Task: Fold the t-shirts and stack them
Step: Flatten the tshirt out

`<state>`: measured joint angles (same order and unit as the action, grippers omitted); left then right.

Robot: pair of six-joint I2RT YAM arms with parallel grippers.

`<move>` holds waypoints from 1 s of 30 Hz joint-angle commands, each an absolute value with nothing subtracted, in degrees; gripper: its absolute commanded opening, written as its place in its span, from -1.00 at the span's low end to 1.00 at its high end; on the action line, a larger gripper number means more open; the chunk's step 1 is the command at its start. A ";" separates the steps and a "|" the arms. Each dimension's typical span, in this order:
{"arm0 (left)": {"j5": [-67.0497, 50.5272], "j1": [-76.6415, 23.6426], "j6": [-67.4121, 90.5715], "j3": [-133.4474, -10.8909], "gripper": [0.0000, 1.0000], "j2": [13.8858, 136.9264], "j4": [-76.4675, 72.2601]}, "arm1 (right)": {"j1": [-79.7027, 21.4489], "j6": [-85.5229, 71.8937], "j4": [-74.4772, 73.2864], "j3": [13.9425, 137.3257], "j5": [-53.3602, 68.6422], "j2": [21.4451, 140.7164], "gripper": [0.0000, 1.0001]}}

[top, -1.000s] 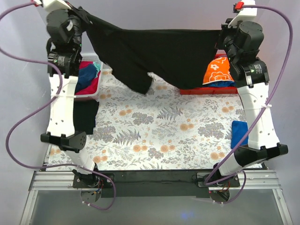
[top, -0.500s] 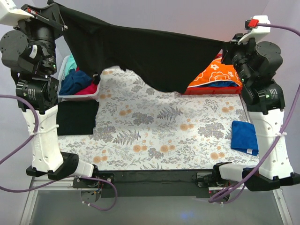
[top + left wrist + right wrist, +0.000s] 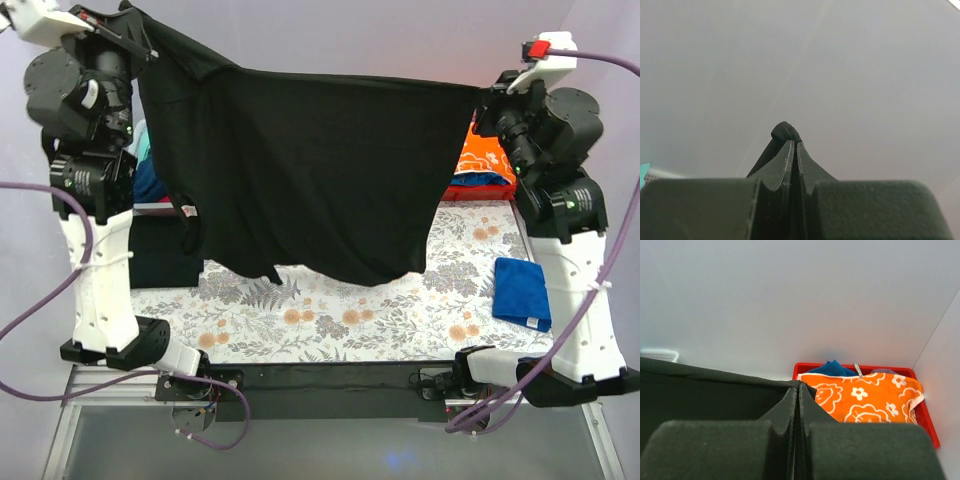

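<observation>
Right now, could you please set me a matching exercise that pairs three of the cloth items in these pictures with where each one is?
Things:
1. black t-shirt
2. orange flowered cloth
3. folded blue cloth

Places:
A. lying in the red tray
B. flat on the patterned table
C. hanging spread out in the air

Pairs: 1-C, 2-A, 3-B

t-shirt point(image 3: 310, 170) hanging above table covering point(image 3: 330, 312) — folded cloth point(image 3: 520, 290) right, tray point(image 3: 478, 195) behind it
</observation>
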<state>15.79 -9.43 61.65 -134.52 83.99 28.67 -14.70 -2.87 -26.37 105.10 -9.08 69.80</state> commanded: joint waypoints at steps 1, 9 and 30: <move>15.56 -8.96 62.05 -133.68 -1.00 87.27 27.60 | -14.33 -2.11 -24.08 106.17 -10.81 72.86 -0.97; 15.82 -8.96 61.61 -132.81 -1.00 84.56 27.51 | -14.41 -2.02 -24.17 109.07 -9.32 71.99 -0.97; 13.19 -8.96 63.46 -120.67 -1.00 62.05 28.83 | -14.41 -2.81 -34.00 98.96 -3.96 51.07 -0.97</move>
